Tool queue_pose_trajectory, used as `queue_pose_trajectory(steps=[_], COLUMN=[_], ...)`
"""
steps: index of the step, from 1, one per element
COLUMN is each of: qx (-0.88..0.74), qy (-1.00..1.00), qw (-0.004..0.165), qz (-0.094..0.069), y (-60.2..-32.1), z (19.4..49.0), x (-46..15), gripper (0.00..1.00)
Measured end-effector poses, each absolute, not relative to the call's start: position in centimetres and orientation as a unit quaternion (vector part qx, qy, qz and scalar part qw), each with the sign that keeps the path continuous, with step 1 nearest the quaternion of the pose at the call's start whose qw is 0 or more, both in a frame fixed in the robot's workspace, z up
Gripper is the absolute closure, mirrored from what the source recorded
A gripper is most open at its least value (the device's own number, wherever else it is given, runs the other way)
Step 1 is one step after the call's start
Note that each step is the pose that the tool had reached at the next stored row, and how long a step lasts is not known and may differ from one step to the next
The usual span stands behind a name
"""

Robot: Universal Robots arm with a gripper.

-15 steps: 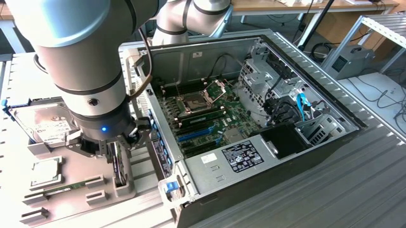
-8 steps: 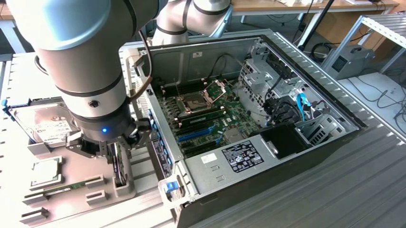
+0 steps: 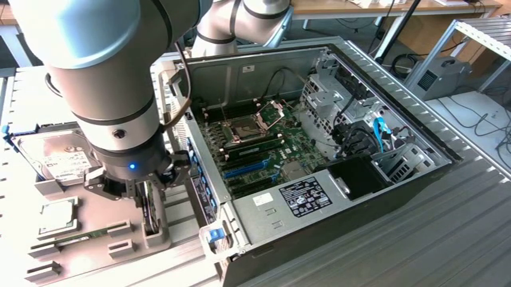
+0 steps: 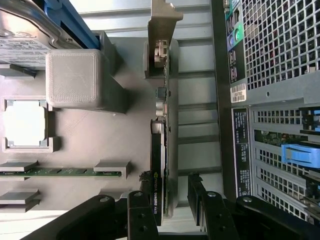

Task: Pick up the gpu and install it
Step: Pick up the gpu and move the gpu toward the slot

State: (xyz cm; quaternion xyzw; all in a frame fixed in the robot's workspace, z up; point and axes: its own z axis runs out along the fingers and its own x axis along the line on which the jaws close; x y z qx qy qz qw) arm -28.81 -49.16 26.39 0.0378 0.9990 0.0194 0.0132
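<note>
Gripper (image 4: 171,212) part open, nothing in its hold; the two fingers (image 4: 142,217) stood on either side of the gpu (image 4: 159,160), one close against the black face, the other with a gap showing; whether the near pad touched, I could not tell.

The gpu stood on edge in its slot of the grey fixture tray (image 4: 130,130), silver bracket (image 4: 162,20) at the far end from me; untouched as far as I could judge, not lifted.

Beyond it on the same tray: a memory stick (image 4: 60,173) lying in its clips, a processor chip (image 4: 25,122) in a square pocket, and the hard drive (image 3: 60,158) farther off; all well clear of my fingers.

On the other side, just beside the tray, lay the computer case (image 3: 351,66), open side up; motherboard (image 3: 264,149) exposed, blue expansion slots (image 3: 243,169) visible near the rear wall.

Step in hand, by my reading: the pick, at the point of straddling the card before any squeeze; install not begun.

What the grasp called for, as I judged it: pads square on both flat faces, clear of the raised parts along the card; a straight pull out of the slot, since a tilt could bind the card in the fixture.
</note>
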Motion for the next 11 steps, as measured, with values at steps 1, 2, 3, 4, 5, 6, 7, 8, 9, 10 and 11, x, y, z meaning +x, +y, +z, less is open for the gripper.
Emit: queue_pose_trajectory(steps=[1,2,3,4,5,6,7,8,9,10,11], qx=[0.038,0.038,0.038,0.038,0.038,0.038,0.038,0.038,0.038,0.038,0.038], qy=[0.999,0.999,0.999,0.999,0.999,0.999,0.999,0.999,0.999,0.999,0.999], qw=[0.013,0.013,0.013,0.013,0.013,0.013,0.013,0.013,0.013,0.013,0.013], qz=[0.019,0.019,0.019,0.019,0.019,0.019,0.019,0.019,0.019,0.019,0.019], y=[-49.16,-49.16,-49.15,-49.12,-49.08,-49.01,-48.95,-48.89,-48.86,-48.85,-48.76], z=[26.32,26.25,26.19,26.13,26.09,26.04,26.02,26.01,26.0,26.0,26.01], x=[-28.81,-28.81,-28.81,-28.81,-28.82,-28.82,-28.81,-28.82,-28.82,-28.84,-28.87], gripper=[0.58,0.58,0.58,0.58,0.58,0.58,0.58,0.58,0.58,0.58,0.58])
